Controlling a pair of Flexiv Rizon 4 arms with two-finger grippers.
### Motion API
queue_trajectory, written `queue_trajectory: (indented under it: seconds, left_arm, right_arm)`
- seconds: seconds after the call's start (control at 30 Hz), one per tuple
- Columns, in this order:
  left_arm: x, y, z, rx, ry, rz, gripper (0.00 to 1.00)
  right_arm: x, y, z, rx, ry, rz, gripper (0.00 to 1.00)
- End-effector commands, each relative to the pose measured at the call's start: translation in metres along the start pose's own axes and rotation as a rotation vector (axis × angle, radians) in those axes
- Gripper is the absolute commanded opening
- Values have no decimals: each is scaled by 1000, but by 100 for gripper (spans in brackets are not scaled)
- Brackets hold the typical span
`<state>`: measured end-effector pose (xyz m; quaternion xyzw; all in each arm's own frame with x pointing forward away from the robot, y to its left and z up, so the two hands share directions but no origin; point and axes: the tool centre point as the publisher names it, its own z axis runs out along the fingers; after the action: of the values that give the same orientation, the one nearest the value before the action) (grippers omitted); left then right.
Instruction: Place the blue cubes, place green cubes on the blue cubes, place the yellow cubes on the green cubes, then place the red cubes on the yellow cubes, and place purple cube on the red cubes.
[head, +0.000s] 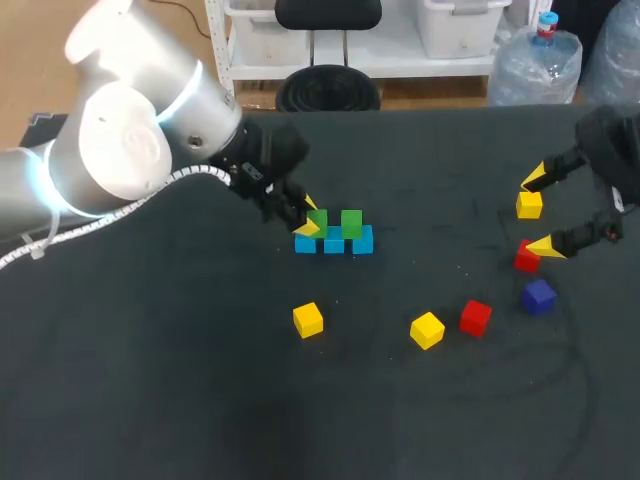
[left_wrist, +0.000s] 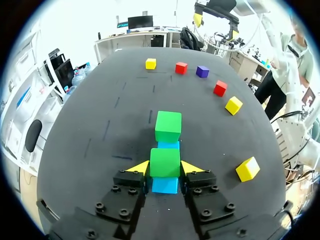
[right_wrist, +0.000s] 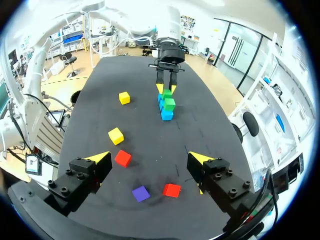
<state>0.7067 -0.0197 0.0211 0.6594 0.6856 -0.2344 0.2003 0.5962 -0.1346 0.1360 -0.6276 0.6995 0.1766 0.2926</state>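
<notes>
Near the middle of the bench (head: 200, 400), a little toward its far edge, three blue cubes (head: 334, 243) sit side by side in a row, with two green cubes resting on top of them. The left gripper (head: 308, 217) is clenched on the left green cube (head: 318, 221). In the left wrist view its yellow fingertips (left_wrist: 141, 167) press against two opposite sides of that cube, which sits squarely between the jaws and rests on the blue beneath it. The right green cube (head: 351, 222) stands just ahead of the gripper on the same row, with a narrow gap between the two greens. By the bench's right edge the right gripper (head: 540, 212) has its jaws spread wide and grasps nothing. In the head view the far yellow cube (head: 529, 205) lies between its fingertips without touching either, and the right red cube (head: 526, 256) is just beside the nearer tip. The purple cube (head: 538, 296) lies near that red one, toward the near edge. Closer to the near edge, well apart from the blue row, lie the left yellow cube (head: 308, 319), the middle yellow cube (head: 427, 329) and, just beside it, the near red cube (head: 475, 317).
</notes>
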Motion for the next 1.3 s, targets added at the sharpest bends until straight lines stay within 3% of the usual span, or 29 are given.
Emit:
queue_trajectory:
  seconds: [0.03, 0.17, 0.27, 0.47, 0.57, 0.67, 0.97, 1.3]
  left_arm:
    - [-1, 2, 0, 6, 8, -2, 45]
    - [-1, 2, 0, 4, 8, -2, 49]
    - [-1, 1, 0, 3, 9, -2, 67]
    - [-2, 1, -2, -2, 10, -1, 84]
    - [-3, 1, -7, -11, 13, 1, 85]
    - [-6, 2, -14, -28, 18, 2, 100]
    - [-11, 0, -41, -83, 29, -7, 100]
    - [-9, -18, -58, -135, 52, -52, 100]
  right_arm:
    - [0, -1, 1, -1, -2, -1, 100]
    - [0, -1, 1, -1, -2, -1, 100]
    - [0, -1, 1, -1, -2, -1, 100]
    - [0, -1, 1, -1, -2, -1, 100]
    - [0, -1, 1, -1, -2, -1, 100]
    - [0, -1, 1, -1, -2, -1, 100]
    - [0, -1, 1, -1, -2, -1, 100]
    - [0, -1, 1, -1, -2, -1, 100]
